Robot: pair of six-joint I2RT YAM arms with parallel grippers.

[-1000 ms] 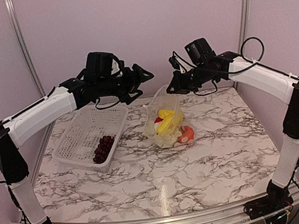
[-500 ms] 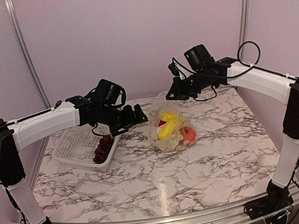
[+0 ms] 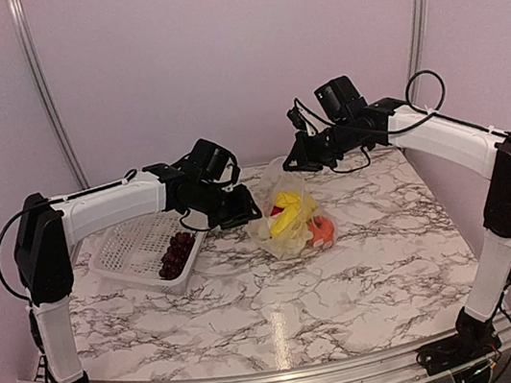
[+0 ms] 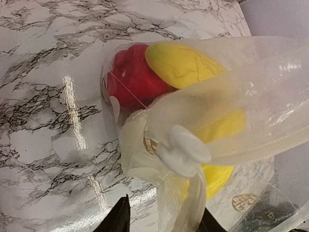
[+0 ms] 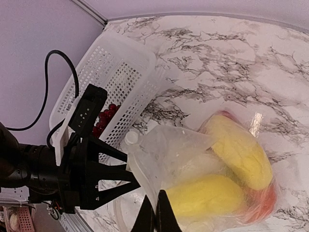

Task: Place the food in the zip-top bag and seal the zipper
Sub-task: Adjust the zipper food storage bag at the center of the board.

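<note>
The clear zip-top bag (image 3: 286, 214) hangs over the marble table, and my right gripper (image 3: 291, 159) is shut on its upper edge (image 5: 155, 210). Inside lie two yellow pieces (image 5: 241, 150), a red pepper (image 4: 130, 79) and an orange fruit (image 3: 320, 230). The zipper's white slider (image 4: 186, 151) sits at the bag's left corner (image 5: 130, 137). My left gripper (image 3: 245, 215) is at that corner, its jaws apart with the bag's folded edge between them (image 4: 164, 224). The dark grape bunch (image 3: 176, 253) lies in the white basket.
The white perforated basket (image 3: 128, 246) stands on the table to the left of the bag, under my left forearm. Purple walls with metal posts close the back and sides.
My left arm has moved down to the bag's left corner, and its jaws have narrowed. The right gripper dropped slightly and keeps hold of the bag.
</note>
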